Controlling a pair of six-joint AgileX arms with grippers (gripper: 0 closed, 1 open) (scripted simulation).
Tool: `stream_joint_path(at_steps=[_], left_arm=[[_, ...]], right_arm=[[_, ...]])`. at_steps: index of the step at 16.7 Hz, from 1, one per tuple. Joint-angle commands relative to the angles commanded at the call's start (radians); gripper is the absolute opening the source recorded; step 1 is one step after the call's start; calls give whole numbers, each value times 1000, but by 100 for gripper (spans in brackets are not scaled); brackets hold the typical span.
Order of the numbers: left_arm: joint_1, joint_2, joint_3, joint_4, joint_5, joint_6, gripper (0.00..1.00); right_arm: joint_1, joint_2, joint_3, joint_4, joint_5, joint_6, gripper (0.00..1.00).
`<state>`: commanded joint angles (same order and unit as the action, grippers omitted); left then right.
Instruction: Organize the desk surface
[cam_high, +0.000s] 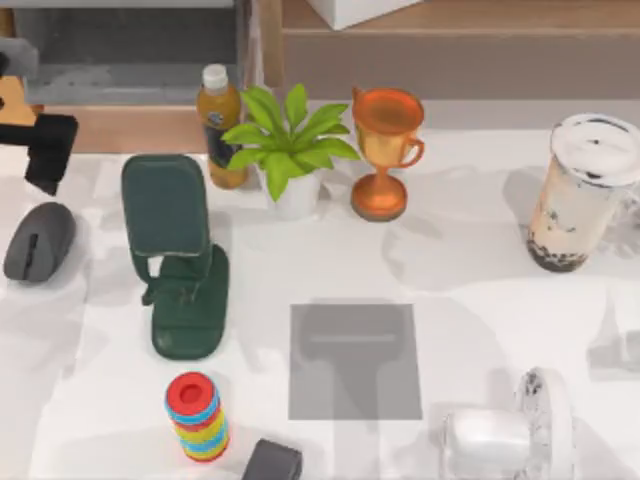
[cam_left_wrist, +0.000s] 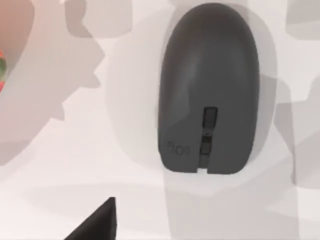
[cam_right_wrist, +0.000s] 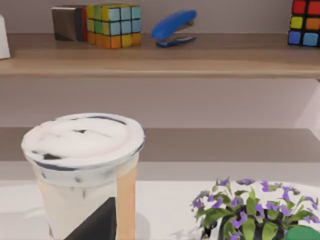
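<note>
— Tabletop (cam_high: 480, 300)?
— White, broad, carrying grey mat (cam_high: 355, 360) at centre, mouse (cam_high: 38, 241) at left, bubble tea cup (cam_high: 580, 195) at right.
— Behind?
— Wooden shelving (cam_high: 450, 40).
— Grippers?
— Both empty.

Broad, flat, plain white matte desk surface (cam_high: 480, 290), level, spreading under every object in view.

My left arm's end effector (cam_high: 45, 150) hangs at the far left of the table. My right arm (cam_high: 500, 432) sits at the near right edge.
</note>
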<state>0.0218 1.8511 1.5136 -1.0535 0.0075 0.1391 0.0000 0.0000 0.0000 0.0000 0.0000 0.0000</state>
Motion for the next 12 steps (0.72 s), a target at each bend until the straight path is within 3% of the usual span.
stream_joint_path(at_steps=[5, 12], left_arm=[[3, 244, 219, -135, -2, 18, 100], [-1, 281, 253, -154, -2, 20, 100]], right_arm=[[0, 0, 0, 0, 0, 0, 100], [0, 0, 0, 0, 0, 0, 100]])
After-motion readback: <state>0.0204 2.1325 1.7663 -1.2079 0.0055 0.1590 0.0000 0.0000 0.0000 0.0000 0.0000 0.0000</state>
